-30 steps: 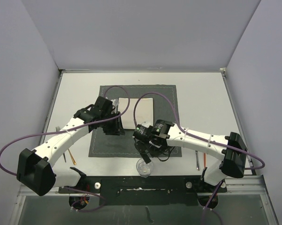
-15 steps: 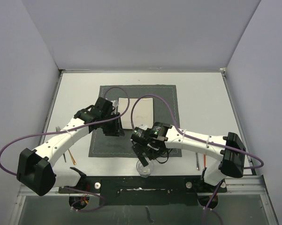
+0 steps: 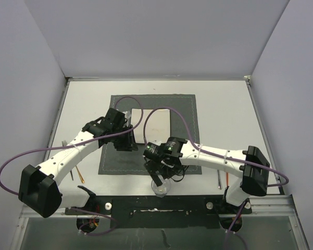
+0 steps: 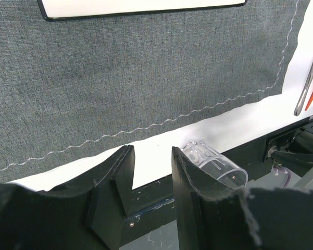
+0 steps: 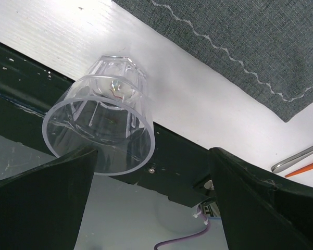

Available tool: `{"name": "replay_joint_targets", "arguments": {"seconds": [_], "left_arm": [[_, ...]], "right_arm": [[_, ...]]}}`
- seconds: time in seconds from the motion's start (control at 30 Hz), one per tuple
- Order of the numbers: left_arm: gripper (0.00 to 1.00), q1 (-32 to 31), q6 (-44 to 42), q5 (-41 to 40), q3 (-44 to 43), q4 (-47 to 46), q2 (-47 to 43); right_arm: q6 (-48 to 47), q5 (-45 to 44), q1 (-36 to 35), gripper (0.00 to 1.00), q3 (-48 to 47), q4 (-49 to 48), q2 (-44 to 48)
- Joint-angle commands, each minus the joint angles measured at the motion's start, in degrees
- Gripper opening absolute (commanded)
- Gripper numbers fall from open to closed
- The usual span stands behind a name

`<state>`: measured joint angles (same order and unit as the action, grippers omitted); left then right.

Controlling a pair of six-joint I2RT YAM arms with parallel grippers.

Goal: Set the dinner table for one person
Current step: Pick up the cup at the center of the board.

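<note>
The white dinner table point(image 3: 218, 114) carries a dark grey placemat point(image 3: 182, 109) with a white rectangular plate point(image 3: 155, 125) on it. A clear glass point(image 3: 160, 187) stands upright at the table's near edge, beside the black front rail point(image 5: 182, 156). My right gripper point(image 3: 159, 174) hovers just above the glass point(image 5: 101, 122), jaws wide open, and the rim shows by its left finger point(image 5: 47, 198). My left gripper point(image 3: 126, 141) hangs over the placemat's left part, beside the plate; its jaws point(image 4: 152, 156) stand partly open with nothing between them. The glass point(image 4: 213, 164) shows behind its right finger.
A fork point(image 3: 65, 142) and an orange-handled utensil point(image 3: 79, 174) lie on the table to the left of the placemat. A silver utensil point(image 3: 218, 179) and an orange one point(image 3: 227, 177) lie to the right near the front edge. Purple cables loop over both arms.
My right arm has shifted a little to the left and towards the near edge, closer over the glass. The left arm has stayed still.
</note>
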<state>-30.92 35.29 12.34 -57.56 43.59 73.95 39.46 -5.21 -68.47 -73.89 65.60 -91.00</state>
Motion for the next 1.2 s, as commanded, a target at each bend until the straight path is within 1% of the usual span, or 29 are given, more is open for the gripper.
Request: {"name": "replay_joint_targets", "arguments": {"seconds": [0.0, 0.27, 0.37, 0.4, 0.5, 0.53, 0.57, 0.97, 1.17], "left_arm": [[0.33, 0.5, 0.1, -0.8, -0.6, -0.2, -1.6], [0.33, 1.2, -0.1, -0.9, -0.6, 0.3, -2.0], [0.34, 1.4, -0.2, -0.8, -0.5, 0.3, -2.2], [0.34, 1.5, -0.2, -0.8, -0.5, 0.3, -2.2], [0.33, 1.7, -0.2, -0.6, -0.4, 0.2, -2.1], [0.33, 1.8, -0.3, -0.5, -0.4, 0.2, -2.1], [0.34, 1.9, -0.3, -0.5, -0.3, 0.2, -2.1], [0.34, 2.9, -0.5, -0.1, 0.8, -0.3, -2.4], [0.33, 3.6, -0.7, 0.2, 1.4, -0.6, -2.7]], "right_arm": [[0.1, 0.6, -0.6, 0.91, -0.2, -1.7, -0.2], [-0.2, 1.2, -0.6, 0.89, 0.5, -2.6, -2.4], [-0.1, 1.8, -0.5, 0.85, 1.3, -3.6, -2.8], [0.0, 1.9, -0.5, 0.79, 1.6, -3.9, -2.9], [0.1, 2.3, -0.4, 0.19, 2.3, -4.4, -3.6], [0.2, 2.4, -0.4, 0.04, 2.3, -4.5, -3.8], [0.2, 2.5, -0.4, 0.00, 2.2, -4.5, -3.9], [0.7, 2.0, -0.4, 0.00, 2.6, -4.8, -4.1], [1.3, 0.6, -0.4, 0.00, 1.5, -5.3, 0.0]]}}
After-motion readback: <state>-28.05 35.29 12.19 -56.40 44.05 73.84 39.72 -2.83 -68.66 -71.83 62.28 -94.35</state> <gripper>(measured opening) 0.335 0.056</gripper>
